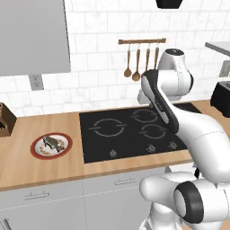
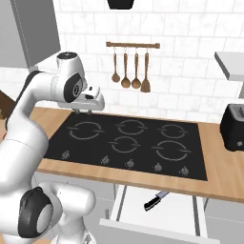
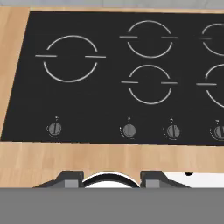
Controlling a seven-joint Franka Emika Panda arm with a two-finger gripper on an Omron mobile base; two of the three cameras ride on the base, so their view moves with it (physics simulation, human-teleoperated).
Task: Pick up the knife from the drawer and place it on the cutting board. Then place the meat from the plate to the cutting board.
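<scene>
The drawer (image 2: 177, 212) stands pulled open below the counter's front edge, white inside. In it lies the knife (image 2: 156, 200), black handle toward the left, blade pointing up and right. The red-rimmed plate (image 1: 35, 150) sits on the wooden counter left of the stove, with the meat (image 1: 52, 143) on it. My gripper (image 2: 82, 111) hangs above the stove's back left part, pointing down. In the hand view my gripper (image 3: 112, 178) is open, its fingertips (image 3: 72, 178) apart with nothing between them, over the counter strip in front of the knobs. The cutting board is out of view.
A black cooktop (image 1: 130, 134) with several burner rings fills the middle of the counter. A wooden knife block (image 1: 4, 119) stands at the far left, a black toaster (image 2: 233, 126) at the right. Wooden utensils hang on a wall rail (image 2: 131, 66).
</scene>
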